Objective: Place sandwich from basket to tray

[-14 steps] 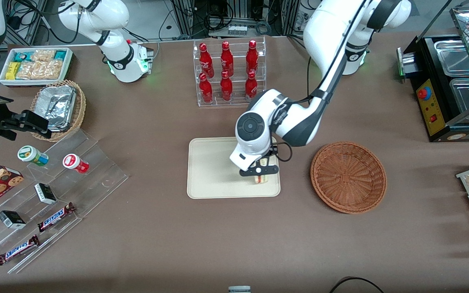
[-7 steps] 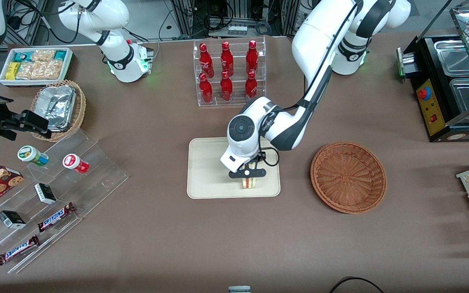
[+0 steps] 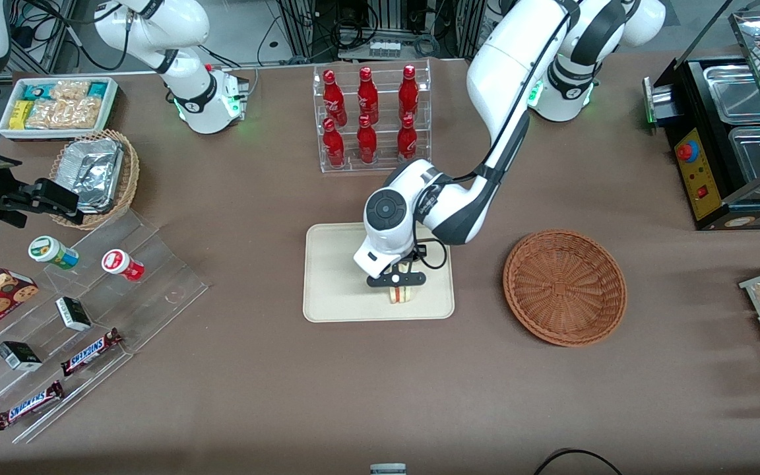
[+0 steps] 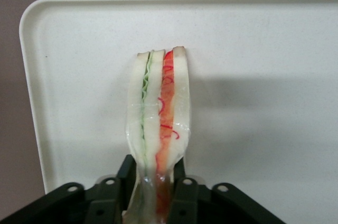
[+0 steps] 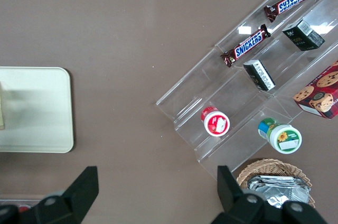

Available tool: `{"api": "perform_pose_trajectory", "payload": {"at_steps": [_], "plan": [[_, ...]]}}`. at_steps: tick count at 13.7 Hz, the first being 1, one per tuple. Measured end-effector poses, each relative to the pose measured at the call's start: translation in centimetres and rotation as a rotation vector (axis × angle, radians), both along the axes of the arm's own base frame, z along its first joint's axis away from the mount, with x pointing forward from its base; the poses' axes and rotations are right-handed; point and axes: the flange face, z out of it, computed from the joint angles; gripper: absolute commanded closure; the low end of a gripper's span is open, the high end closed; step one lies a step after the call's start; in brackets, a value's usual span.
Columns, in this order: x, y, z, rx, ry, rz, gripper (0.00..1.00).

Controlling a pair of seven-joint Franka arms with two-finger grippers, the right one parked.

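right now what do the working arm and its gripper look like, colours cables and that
The left arm has glossy white shells with dark grey-black joint bands and a round black cap at the wrist. A thin black cable loops beside the wrist. A green light glows at its base. The gripper over the tray is matt black, with small round screw holes on its fingers.

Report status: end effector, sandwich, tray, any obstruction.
End effector opening on sandwich, over tray. Sandwich out of basket, being released. Nothing obstructing.
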Motion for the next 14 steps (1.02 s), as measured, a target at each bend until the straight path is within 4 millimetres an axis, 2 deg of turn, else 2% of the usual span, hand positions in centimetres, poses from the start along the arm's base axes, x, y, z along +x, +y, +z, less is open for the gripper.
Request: {"api": "perform_pose_trajectory", "payload": {"at_steps": [2, 4, 5, 7, 8, 10, 11, 14], "plan": [[0.1, -0.2, 0.4, -0.006, -0.005, 0.011, 0.0], [0.5, -0.3, 2.5, -0.012, -0.013, 0.025, 0.0], [0.6, -0.1, 4.6, -0.005, -0.009, 0.038, 0.0], [0.6, 1.0, 11.1, 0.006, -0.014, 0.097, 0.0], [0.7, 2.5, 14.8, 0.016, -0.011, 0.124, 0.0], [1.0, 6.8, 22.0, 0.024, -0.01, 0.175, 0.0], [0.9, 9.2, 24.7, 0.036, -0.014, 0.194, 0.0], [0.2, 16.1, 29.5, 0.059, -0.028, 0.179, 0.0]]}}
